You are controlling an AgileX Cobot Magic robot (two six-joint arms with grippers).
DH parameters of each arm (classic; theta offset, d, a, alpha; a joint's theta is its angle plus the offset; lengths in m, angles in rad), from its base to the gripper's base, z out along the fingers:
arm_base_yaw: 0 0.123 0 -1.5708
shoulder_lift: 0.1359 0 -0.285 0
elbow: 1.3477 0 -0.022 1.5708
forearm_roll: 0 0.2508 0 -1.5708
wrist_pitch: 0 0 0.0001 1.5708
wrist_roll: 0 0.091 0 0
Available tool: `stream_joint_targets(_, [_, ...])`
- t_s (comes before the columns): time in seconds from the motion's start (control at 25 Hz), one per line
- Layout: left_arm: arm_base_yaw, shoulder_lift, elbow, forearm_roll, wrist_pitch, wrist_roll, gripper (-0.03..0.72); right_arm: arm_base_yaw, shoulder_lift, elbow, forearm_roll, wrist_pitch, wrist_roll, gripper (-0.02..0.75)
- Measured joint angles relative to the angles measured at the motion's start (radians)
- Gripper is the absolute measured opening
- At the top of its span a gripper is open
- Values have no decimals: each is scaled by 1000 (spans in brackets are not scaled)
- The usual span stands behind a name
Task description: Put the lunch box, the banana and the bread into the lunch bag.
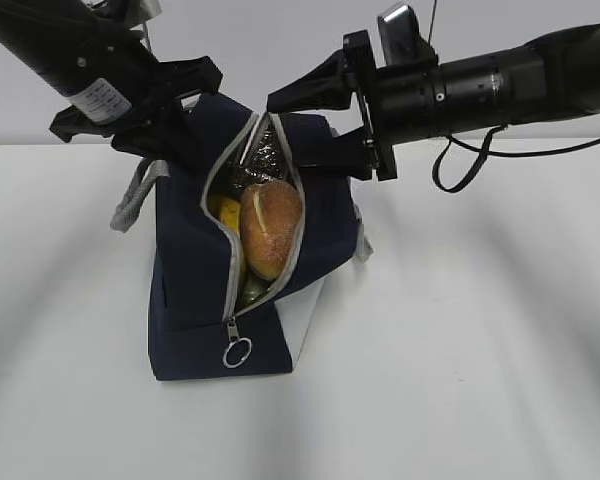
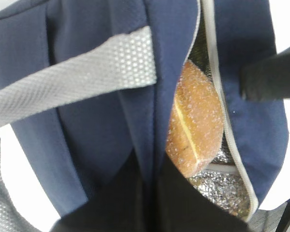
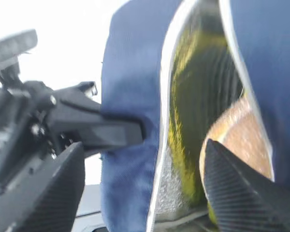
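The navy lunch bag stands unzipped on the white table. The bread lies in the opening, its upper part showing between the zipper edges. The banana shows yellow just left of it, inside the bag. The lunch box is hidden. My left gripper is shut on the bag's left flap; the left wrist view shows navy fabric pinched at that gripper, with the bread beside it. My right gripper hangs open over the bag's top; in its own view the right gripper holds nothing above the bread.
A grey webbing handle hangs off the bag's left side. The zipper's ring pull lies at the bag's near end, next to the white side panel. A black cable loops under the right arm. White table surrounds the bag.
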Motion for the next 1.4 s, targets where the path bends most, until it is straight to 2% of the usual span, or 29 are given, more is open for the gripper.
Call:
stream_joint_targets(0.24, [0,0,0,0,0,2,-3,-15,-2,-75,-60,4,28,552])
stream_joint_targets(0.32, [0,0,0,0,0,6,-3,-15,-11,-111,-118,5,43,551])
stream_joint_targets(0.4, [0,0,0,0,0,8,-3,-15,-26,-156,-214,11,76,551])
stream_joint_targets(0.64, [0,0,0,0,0,9,-3,-15,-54,-287,-614,39,302,550])
stream_joint_targets(0.76, [0,0,0,0,-1,9,-3,-15,-54,-297,-764,42,409,540])
stream_joint_targets(0.84, [0,0,0,0,-2,9,-3,-15,-54,-297,-824,47,443,528])
stream_joint_targets(1.08, [0,0,0,6,-6,13,-3,-15,-11,-297,-827,49,448,479])
stream_joint_targets(1.4, [0,0,0,17,-3,16,-3,-8,55,-297,-656,49,361,459])
